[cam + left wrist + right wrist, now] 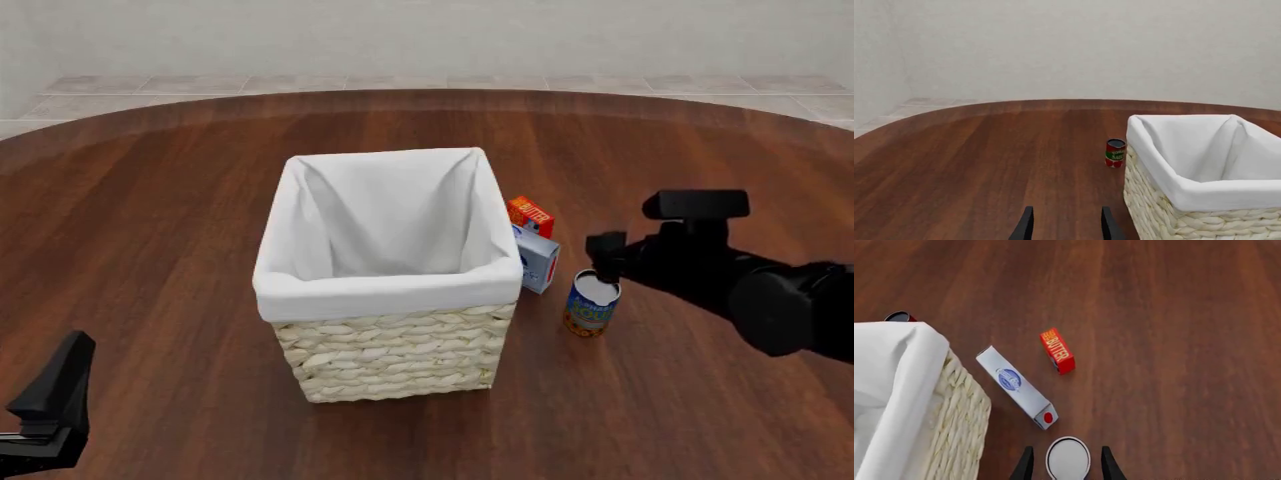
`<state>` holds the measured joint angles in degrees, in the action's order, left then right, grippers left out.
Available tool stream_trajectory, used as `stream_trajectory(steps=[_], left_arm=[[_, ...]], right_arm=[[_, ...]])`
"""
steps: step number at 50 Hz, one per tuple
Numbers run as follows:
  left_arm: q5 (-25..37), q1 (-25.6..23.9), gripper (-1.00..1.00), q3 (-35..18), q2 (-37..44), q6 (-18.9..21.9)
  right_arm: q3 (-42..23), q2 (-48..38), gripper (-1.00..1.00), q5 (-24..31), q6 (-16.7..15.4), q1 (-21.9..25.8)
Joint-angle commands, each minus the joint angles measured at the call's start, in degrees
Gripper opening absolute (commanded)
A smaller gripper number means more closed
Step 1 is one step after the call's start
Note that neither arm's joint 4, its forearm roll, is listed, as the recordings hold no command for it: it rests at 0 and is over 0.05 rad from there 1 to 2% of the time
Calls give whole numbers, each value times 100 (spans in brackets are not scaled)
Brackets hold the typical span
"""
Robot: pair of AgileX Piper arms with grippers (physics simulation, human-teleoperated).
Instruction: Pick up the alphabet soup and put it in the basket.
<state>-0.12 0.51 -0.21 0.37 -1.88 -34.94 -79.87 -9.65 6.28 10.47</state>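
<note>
The left gripper (51, 405) sits low at the near left edge of the dark brown wooden table (160, 250), well apart from everything else. In its wrist view its two black fingers (1025, 226) stand parted with bare wood between them; it holds nothing.

Near the table's centre stands the large square wicker basket (394, 352), pale straw-coloured, with a white cloth liner (387, 290) folded over its rim. No object is visible inside it. A small red and green can (1115, 153) stands upright behind the basket.

Right of the basket, a white-and-blue carton (538, 260) lies near its wall; whether they touch cannot be determined. An orange-red box lettered BUTTER (530, 213) lies beyond it, apart from the carton in the right wrist view.

Further right, the alphabet soup can (591, 304), a small cylinder with a silver-grey top and blue label, stands upright on the table, outside the basket and near its right front corner.

The right gripper (1067, 465) is positioned directly over this can. Its fingers are spread, one on each side of the can's top, with a narrow gap visible on both sides. No grip is established.
</note>
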Motion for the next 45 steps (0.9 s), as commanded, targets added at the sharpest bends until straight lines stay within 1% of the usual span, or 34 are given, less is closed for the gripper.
stream_trajectory(steps=[1, 16, 27, 45], left_arm=[[1, 3, 100, 0, 2, 1], [1, 0, 100, 0, 2, -7], [1, -5, 100, 0, 4, -7], [-1, -4, 100, 0, -3, -9]], right_arm=[[78, -132, 100, -151, 46, -43], [183, -348, 100, -400, 142, -27], [278, -546, 100, -673, 299, 31], [329, -612, 100, -747, 310, 26]])
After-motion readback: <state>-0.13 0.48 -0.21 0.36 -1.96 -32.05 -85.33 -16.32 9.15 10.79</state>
